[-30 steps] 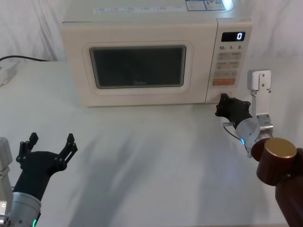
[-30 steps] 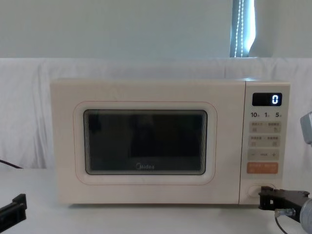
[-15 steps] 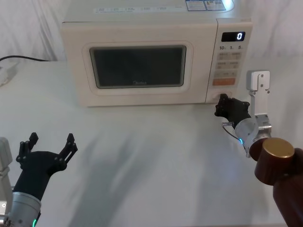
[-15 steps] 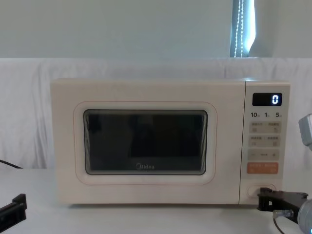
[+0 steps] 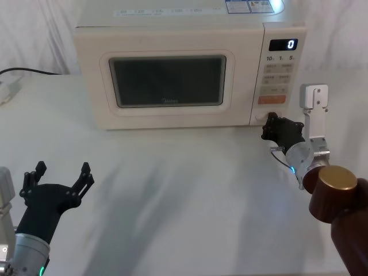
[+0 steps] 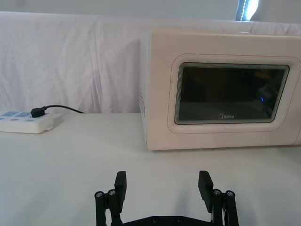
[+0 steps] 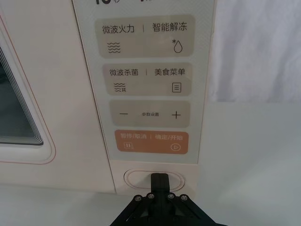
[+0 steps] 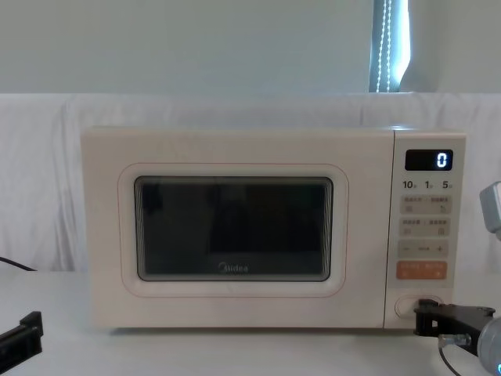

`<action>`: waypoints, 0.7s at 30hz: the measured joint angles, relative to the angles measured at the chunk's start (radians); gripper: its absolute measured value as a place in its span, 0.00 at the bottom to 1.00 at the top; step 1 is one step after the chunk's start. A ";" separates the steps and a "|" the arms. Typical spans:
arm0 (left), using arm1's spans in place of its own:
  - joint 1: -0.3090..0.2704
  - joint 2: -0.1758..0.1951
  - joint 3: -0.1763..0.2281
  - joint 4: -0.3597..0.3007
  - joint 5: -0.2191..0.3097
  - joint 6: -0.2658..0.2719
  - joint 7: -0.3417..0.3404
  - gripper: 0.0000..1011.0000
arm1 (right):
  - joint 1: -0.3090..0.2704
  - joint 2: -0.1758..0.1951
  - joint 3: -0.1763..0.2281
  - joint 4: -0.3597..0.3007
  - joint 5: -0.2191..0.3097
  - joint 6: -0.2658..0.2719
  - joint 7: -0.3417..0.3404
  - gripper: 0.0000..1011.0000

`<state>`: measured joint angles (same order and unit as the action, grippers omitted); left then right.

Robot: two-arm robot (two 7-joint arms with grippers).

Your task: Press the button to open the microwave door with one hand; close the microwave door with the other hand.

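- At the panel's bottom edge, the button [image 7: 152, 179] is met by the right gripper [image 7: 159, 181], jaws pressed together into one poking tip, evidently for pressing.
- The microwave door [image 5: 167, 86] is seen shut.
- The left gripper [image 5: 57, 185], jaws spread, is held low over bare table [image 5: 184, 195], within reach of the door's swing, likely ready for closing.

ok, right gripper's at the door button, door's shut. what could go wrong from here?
1. The right gripper meets the button with one narrow tip, just below the orange key. Drifting up could press that key instead.
2. The microwave sits loose on the table; a hard push may slide it back rather than release the door.
3. The left gripper waits open, low and well in front of the door. A fast door swing could possibly reach it.
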<state>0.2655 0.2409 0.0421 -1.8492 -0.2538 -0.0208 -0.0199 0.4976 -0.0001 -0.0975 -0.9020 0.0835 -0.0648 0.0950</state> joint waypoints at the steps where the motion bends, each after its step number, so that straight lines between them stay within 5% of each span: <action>1: 0.000 0.000 0.000 0.000 0.000 0.000 0.000 0.99 | 0.001 0.000 0.000 0.001 0.000 0.000 0.000 0.00; 21: 0.000 0.000 0.000 0.000 0.000 0.000 0.000 0.99 | 0.042 -0.002 0.008 0.077 -0.004 -0.033 0.008 0.00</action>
<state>0.2655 0.2410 0.0421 -1.8492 -0.2538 -0.0208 -0.0199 0.5395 -0.0023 -0.0890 -0.8253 0.0797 -0.0980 0.1030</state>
